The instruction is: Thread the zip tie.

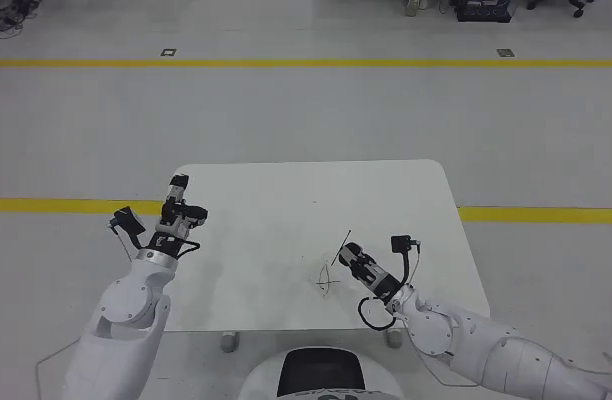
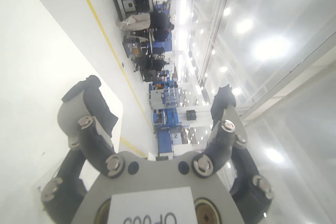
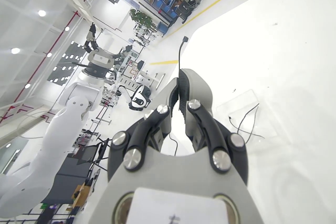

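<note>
A black zip tie is pinched upright in my right gripper, which is shut on its strap. The tie's square head stands above the fingertips and its tail curls out below the fingers. In the top view the right gripper is over the table's near right part, with the zip tie sticking out of it. My left gripper is open, holds nothing and is raised at the table's left edge. It also appears far off as the left gripper, fingers spread.
Loose black zip ties lie on a clear flat tray on the white table, just beside the right gripper; they appear as loose zip ties from above. Yellow floor lines run behind the table.
</note>
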Controlling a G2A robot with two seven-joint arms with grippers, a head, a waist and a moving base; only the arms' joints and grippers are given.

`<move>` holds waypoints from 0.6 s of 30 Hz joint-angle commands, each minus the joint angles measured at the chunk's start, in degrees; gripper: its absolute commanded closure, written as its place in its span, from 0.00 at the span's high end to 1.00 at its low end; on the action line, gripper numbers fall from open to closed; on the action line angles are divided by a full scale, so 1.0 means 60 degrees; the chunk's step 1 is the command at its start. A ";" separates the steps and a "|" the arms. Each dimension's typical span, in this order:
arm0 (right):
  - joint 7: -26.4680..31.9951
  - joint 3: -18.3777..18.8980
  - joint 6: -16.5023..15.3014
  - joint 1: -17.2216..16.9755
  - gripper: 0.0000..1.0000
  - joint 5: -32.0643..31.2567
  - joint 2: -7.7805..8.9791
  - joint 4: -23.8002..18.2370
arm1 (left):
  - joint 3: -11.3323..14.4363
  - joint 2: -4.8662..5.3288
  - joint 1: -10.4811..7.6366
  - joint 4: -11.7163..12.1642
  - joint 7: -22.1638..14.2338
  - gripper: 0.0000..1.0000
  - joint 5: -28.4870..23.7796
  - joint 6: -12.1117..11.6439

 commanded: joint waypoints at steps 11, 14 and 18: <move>0.0866 0.1158 0.0000 -0.0850 0.00 0.0287 -0.0030 -0.0486 | 0.2503 -0.0193 -0.0845 0.0440 -0.0149 1.00 0.2251 0.0363; 0.0866 0.1158 0.0000 -0.0850 0.00 0.0287 -0.0030 -0.0486 | 0.2503 -0.0193 -0.0845 0.0440 -0.0149 1.00 0.2251 0.0363; 0.0884 0.1167 0.0000 -0.0862 0.00 0.0302 -0.0034 -0.0497 | 0.2503 -0.0193 -0.0845 0.0440 -0.0149 1.00 0.2251 0.0363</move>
